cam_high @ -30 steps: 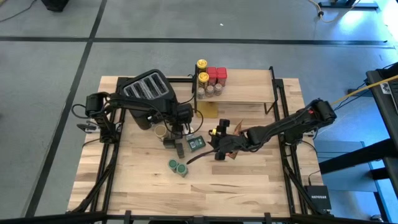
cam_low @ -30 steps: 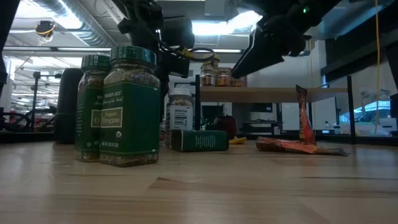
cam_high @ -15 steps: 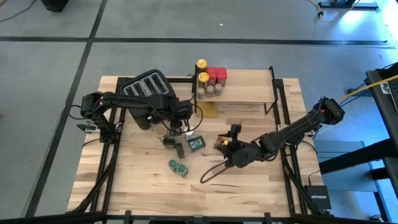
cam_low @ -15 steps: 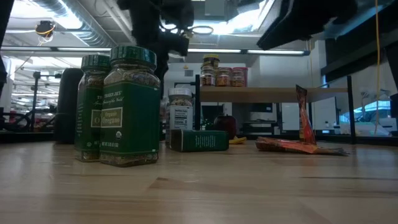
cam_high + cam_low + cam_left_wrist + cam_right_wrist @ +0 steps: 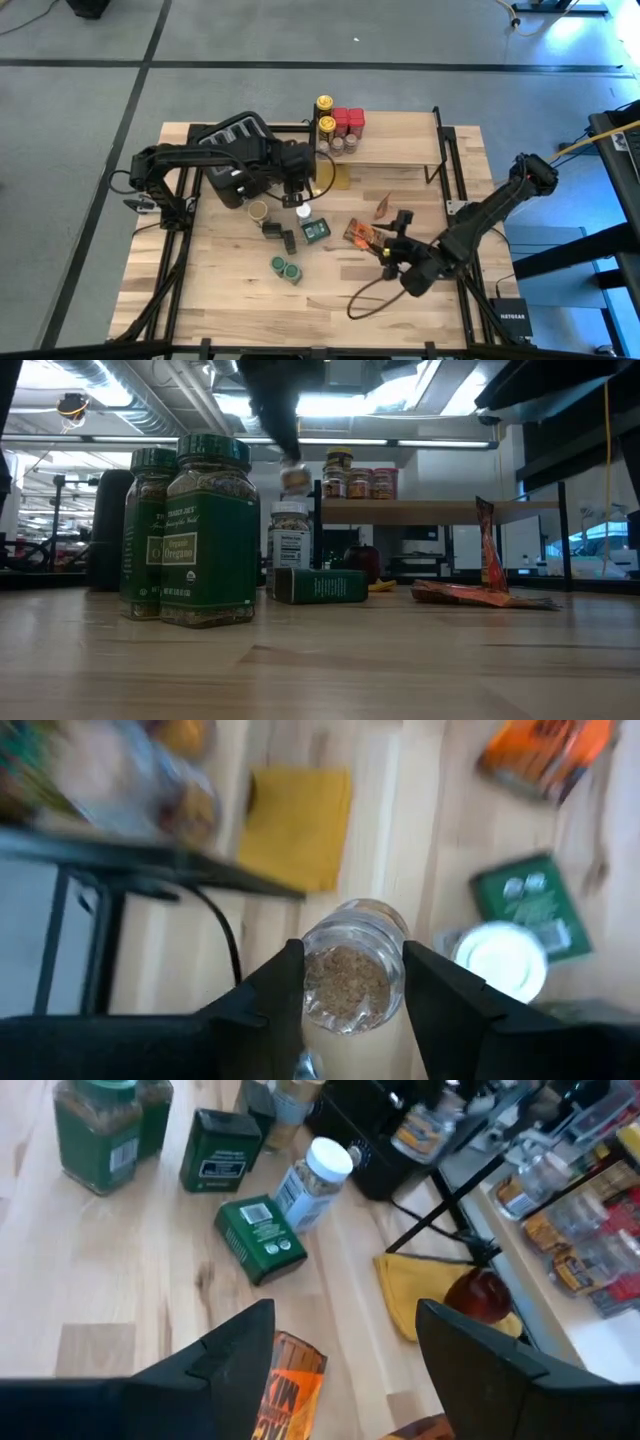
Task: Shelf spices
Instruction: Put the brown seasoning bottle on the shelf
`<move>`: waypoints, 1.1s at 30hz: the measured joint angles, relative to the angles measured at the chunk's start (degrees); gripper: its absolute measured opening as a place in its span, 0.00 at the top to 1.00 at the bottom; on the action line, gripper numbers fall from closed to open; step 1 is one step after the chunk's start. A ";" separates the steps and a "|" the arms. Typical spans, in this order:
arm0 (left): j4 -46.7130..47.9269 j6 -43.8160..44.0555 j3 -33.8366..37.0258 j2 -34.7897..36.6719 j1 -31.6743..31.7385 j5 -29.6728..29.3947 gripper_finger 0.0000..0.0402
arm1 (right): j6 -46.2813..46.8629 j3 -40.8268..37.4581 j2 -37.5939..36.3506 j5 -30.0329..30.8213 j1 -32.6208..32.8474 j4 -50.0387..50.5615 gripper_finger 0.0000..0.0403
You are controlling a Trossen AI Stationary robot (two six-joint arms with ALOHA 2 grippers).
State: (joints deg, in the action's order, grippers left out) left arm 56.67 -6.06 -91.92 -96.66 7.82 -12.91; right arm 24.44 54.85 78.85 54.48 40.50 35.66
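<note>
Left hand [image 5: 345, 982] is clamped on a clear spice jar [image 5: 352, 965], lifted off the desk [image 5: 400, 290] next to the shelf [image 5: 400, 150], likely heading for the row already there. Arm reaches over the toaster [image 5: 232, 150]. Right hand [image 5: 345, 1370] hangs spread and empty above the foil packets [image 5: 362, 237].

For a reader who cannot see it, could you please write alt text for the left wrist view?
The left gripper holds a small clear jar of tan spice between its two dark fingers, above the wooden table. Beyond it lie a yellow cloth, a green tin, a white-lidded jar and an orange packet.
</note>
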 joint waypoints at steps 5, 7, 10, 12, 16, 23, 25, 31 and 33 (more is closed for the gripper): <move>-3.31 -0.41 -4.68 0.00 -0.38 0.02 0.65 | 0.05 0.02 -0.04 1.91 2.04 0.24 0.38; -4.99 -1.96 -6.18 0.00 -0.38 0.01 0.65 | 0.96 0.00 -0.04 2.06 2.03 0.33 0.38; -7.18 -4.07 -8.36 -0.01 -0.35 -0.03 0.65 | 1.94 0.01 -0.04 2.07 2.00 0.55 0.38; -8.81 -5.27 -9.71 -0.58 -0.25 -0.05 0.65 | 2.04 0.01 -0.04 2.08 1.89 0.57 0.38; -10.37 -7.59 -13.39 -3.44 -0.16 -0.27 0.65 | 2.32 0.00 -0.04 2.08 1.92 0.70 0.38; -10.84 -11.70 -23.83 -12.12 0.82 -1.94 0.65 | 2.93 0.00 -0.04 0.88 2.52 1.09 0.38; -10.71 -12.01 -26.02 -14.00 1.36 -1.96 0.65 | 3.99 0.00 -0.04 2.58 3.47 1.95 0.38; -8.03 -11.98 -27.19 -15.71 1.88 -1.86 0.65 | 13.64 -0.01 -0.04 10.71 5.69 8.40 0.38; -6.52 -11.65 -27.23 -15.43 1.10 -1.87 0.65 | 16.89 -0.37 -0.07 11.33 5.65 9.83 0.38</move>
State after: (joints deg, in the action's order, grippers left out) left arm 50.15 -17.71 -119.15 -112.10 8.92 -14.77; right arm 41.33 54.48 78.78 65.81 46.15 45.49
